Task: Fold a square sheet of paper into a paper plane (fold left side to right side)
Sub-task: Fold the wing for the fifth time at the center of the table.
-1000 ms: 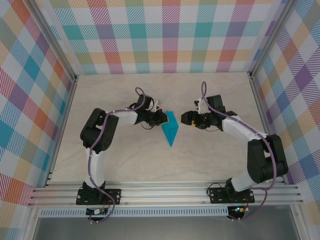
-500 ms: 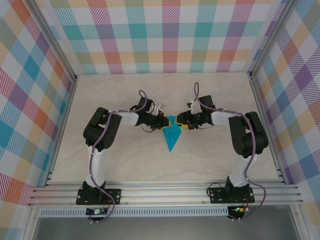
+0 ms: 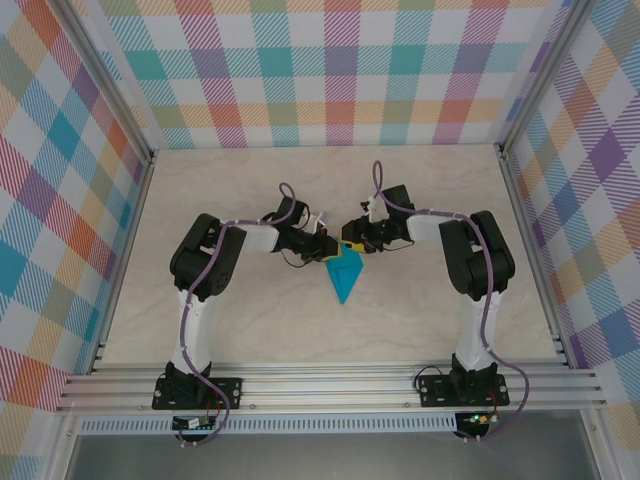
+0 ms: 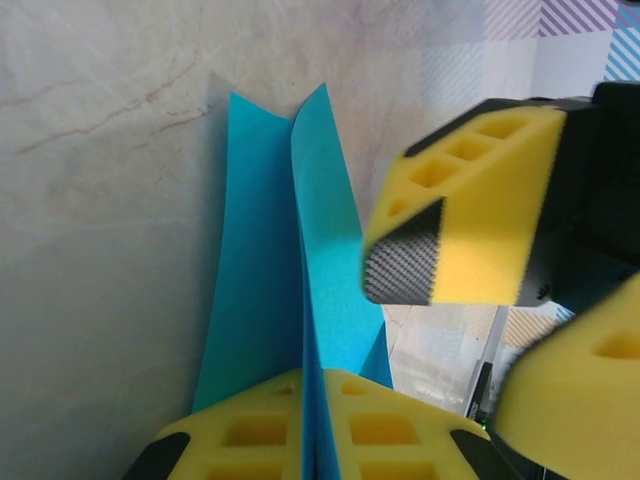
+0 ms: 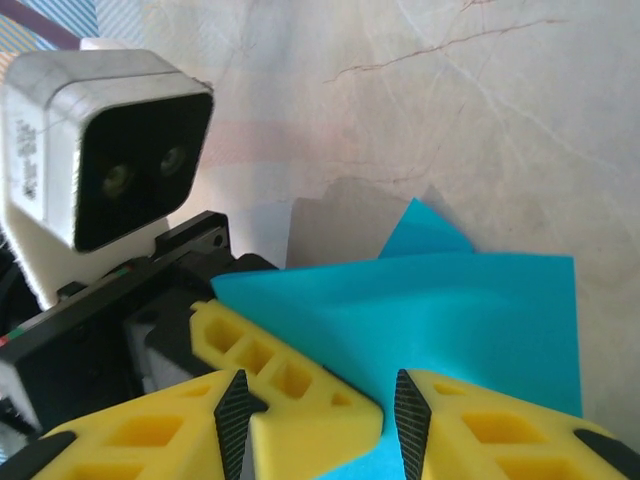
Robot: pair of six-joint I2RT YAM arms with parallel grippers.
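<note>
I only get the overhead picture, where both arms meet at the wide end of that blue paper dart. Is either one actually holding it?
Observer: Yes. In the left wrist view the left jaws are shut on the blue paper, its crease pinched between their yellow pads.
Visitor: And the other one?
Observer: In the right wrist view the right jaws stand apart, with the paper's edge reaching into the gap between them.
Visitor: What shape is that end, close up?
Observer: The left wrist view shows two flaps meeting at a crease, with a notch between their far corners.
</note>
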